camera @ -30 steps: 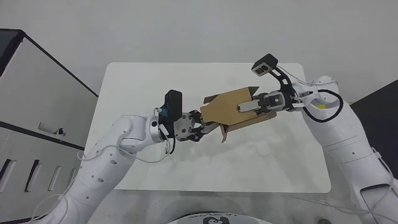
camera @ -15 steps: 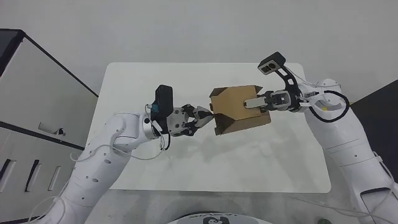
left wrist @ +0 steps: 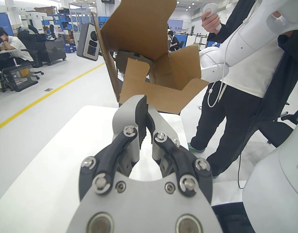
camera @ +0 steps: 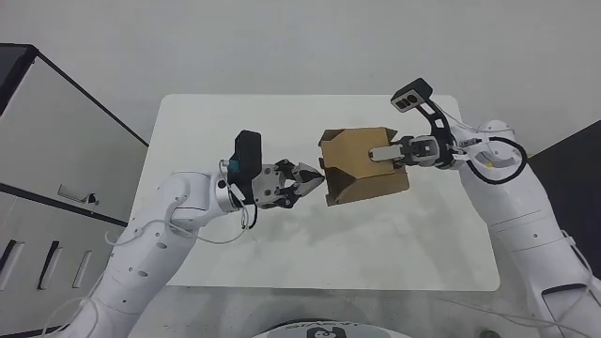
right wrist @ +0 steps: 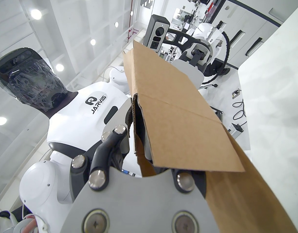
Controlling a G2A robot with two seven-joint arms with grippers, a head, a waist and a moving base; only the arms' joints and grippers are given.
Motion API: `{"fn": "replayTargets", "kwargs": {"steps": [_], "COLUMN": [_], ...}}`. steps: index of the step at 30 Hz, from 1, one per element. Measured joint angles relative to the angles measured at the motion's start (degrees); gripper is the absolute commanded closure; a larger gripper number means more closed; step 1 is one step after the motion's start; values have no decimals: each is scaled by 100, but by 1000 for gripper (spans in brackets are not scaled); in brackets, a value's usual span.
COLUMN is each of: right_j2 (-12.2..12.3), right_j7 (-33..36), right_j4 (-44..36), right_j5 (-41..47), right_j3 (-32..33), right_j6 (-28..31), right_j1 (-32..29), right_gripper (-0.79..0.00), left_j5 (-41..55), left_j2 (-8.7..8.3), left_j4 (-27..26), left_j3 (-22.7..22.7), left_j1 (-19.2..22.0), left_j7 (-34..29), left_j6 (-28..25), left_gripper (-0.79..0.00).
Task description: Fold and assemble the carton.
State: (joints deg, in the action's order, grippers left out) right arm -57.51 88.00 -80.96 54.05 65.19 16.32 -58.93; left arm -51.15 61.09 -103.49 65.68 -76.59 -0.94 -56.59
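The carton [camera: 359, 150] sits over the counter [camera: 235, 122], one wall gripped by the right pincer [camera: 383, 154]. The left pincer [camera: 308, 175], clenched empty, waits beside a loose flap. It is probably light, bendy cardboard (easily creased), so hold near the folds.

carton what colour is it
The carton is plain brown cardboard, with no print on the faces that show; the left wrist view shows it best.
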Motion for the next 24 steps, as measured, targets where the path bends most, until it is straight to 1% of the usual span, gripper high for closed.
{"fn": "replayTargets", "kwargs": {"steps": [9,14,19,24], "right_j2": [-59,-93,-94,-77], "right_j7": [-28,-222,-488,-657], "right_j4": [19,-39,-73,-105], "right_j5": [-204,-501,-809,-973], "right_j3": [326,448,549,618], "right_j6": [29,222,488,655], "right_j1": [-89,-131,-174,-204], "right_gripper": [0,0,0,0], "left_j5": [70,108,248,446], "left_j2": [-16,-21,-33,-41], "left_j4": [136,166,224,200], "left_j3": [77,66,21,-42], "left_j1": [-88,-125,-174,-195], "left_j7": [4,-80,-320,-471], "left_j6": [75,134,214,168], "left_gripper": [0,0,0,0]}}
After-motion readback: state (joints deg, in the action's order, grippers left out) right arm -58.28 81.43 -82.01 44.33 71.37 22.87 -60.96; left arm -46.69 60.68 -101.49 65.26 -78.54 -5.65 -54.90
